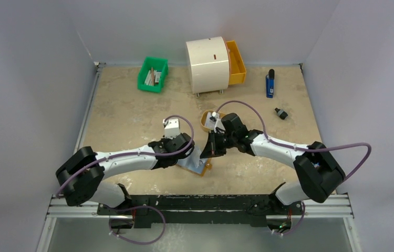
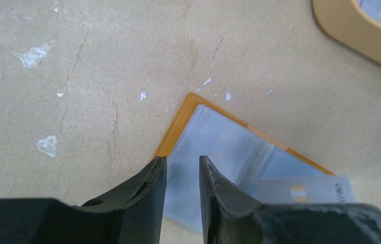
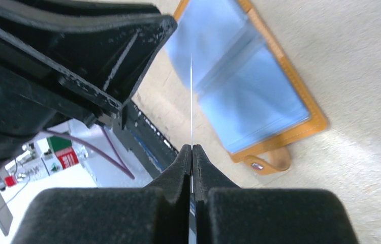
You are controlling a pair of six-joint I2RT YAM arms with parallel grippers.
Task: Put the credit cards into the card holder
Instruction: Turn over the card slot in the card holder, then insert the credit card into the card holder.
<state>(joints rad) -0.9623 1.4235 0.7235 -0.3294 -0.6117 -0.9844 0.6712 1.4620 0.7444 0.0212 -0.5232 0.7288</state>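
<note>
The card holder (image 1: pixel 197 167) lies open on the table, orange-tan rim, pale blue-grey inside. My left gripper (image 1: pixel 178 156) is open, and its fingertips stand over the holder's left pane (image 2: pixel 214 142) in the left wrist view, with the gripper (image 2: pixel 181 158) empty. My right gripper (image 1: pixel 209 153) is shut on a thin credit card (image 3: pixel 192 91), seen edge-on and pointing at the open holder (image 3: pixel 249 86). A pale card with a gold chip (image 2: pixel 300 190) shows at the holder's right side and sticks past its edge. More cards lie in the oval tray (image 1: pixel 204 122).
The oval orange tray (image 2: pixel 351 30) stands just behind the holder. A green bin (image 1: pixel 153 74) with sticks and papers, a white round cabinet (image 1: pixel 207 64) with an orange drawer (image 1: pixel 236 62), a blue object (image 1: pixel 270 84) and a small black object (image 1: pixel 281 113) are at the back.
</note>
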